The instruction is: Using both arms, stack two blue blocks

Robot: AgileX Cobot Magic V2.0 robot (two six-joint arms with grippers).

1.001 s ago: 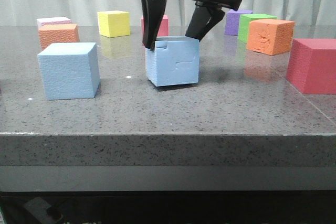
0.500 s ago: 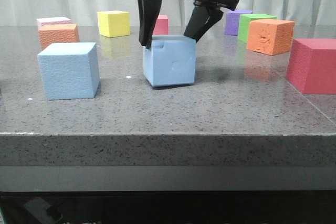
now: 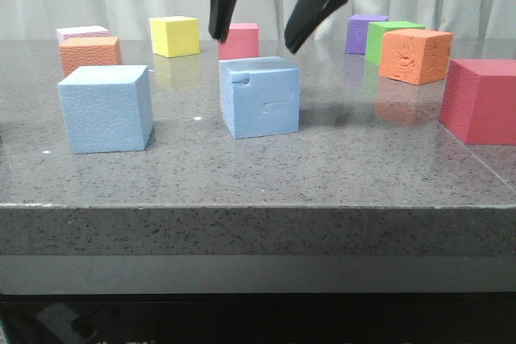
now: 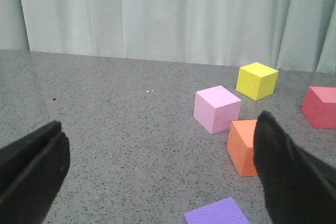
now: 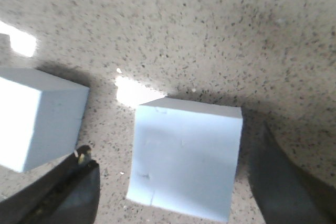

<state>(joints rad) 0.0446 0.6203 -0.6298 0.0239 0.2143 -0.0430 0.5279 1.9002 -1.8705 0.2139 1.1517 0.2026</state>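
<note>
The plain blue block sits on the table at the left. The notched blue block sits flat near the middle, apart from it. My right gripper hangs open just above the notched block, one finger over each side, touching nothing. In the right wrist view the notched block lies between the spread fingers of the right gripper, with the plain block beside it. My left gripper is open and empty over bare table; it is out of the front view.
Around the back stand a pink cube, an orange cube, a yellow cube, a red cube, a purple cube, a green cube and an orange cube. A large red cube is at the right. A purple cube lies near the left gripper.
My right gripper has risen off the notched blue block, its fingers still spread. The block moved slightly left and now rests flat on the table.
</note>
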